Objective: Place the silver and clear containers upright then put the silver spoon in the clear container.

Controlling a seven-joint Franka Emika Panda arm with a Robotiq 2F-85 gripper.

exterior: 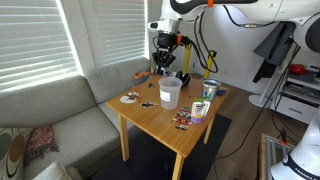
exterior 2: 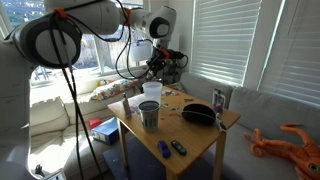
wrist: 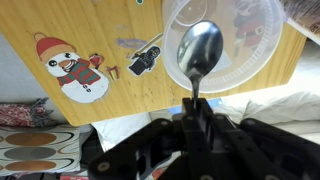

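Above clear container (wrist: 245,40): claw (wrist: 196,108) pinching silver spoon (wrist: 199,50). Risk: off-centre release, spoon strikes rim, topples container on table (wrist: 100,20).

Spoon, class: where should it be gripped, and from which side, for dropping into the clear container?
Grip the spoon by its thin handle, from above. The gripper holds it so, with the bowl hanging over the upright, open clear container.

Glossy metal spoon (wrist: 199,52), clear smooth plastic container (wrist: 248,40), matt light wooden table (wrist: 105,25).
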